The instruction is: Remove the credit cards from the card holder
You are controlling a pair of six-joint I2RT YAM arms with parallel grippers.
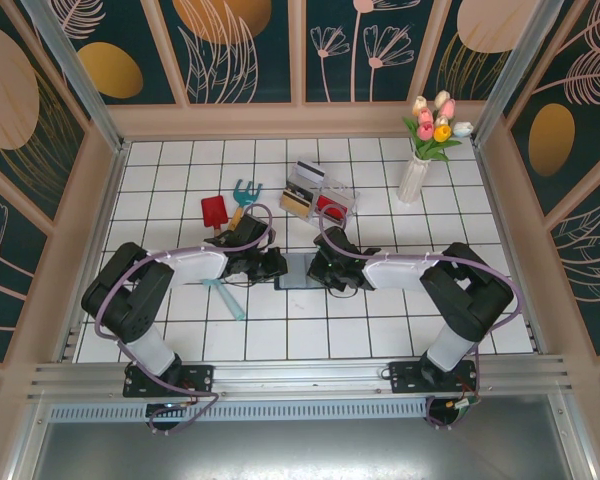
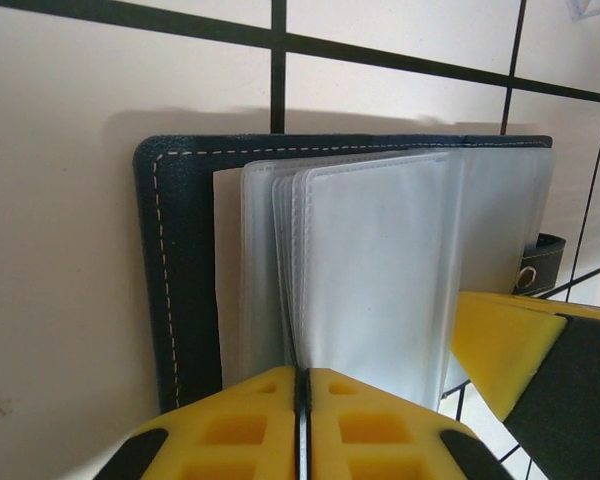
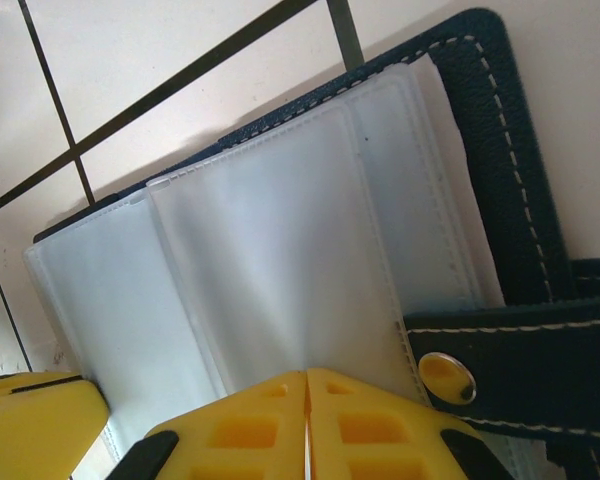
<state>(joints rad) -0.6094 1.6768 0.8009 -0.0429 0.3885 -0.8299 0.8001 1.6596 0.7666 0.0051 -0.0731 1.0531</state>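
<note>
1 open card holder (image 2: 180, 280); L claw (image 2: 301, 385) + R claw (image 3: 307, 385) both closed

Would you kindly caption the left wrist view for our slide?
Left hand shut on a clear sleeve of the open navy card holder.

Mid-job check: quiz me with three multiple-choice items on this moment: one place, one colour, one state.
1. Where does the card holder lie?
A) between left gripper and right gripper
B) beside the vase
C) in the clear box

2. Its cover colour?
A) red
B) tan
C) dark navy

3. Its state?
A) clasped shut
B) open, sleeves fanned
C) standing on edge

Answers: 1 A, the top view shows it between the fingertips. 2 C, the stitched navy edge shows in both wrist views. 3 B, the clear sleeves lie exposed.
</note>
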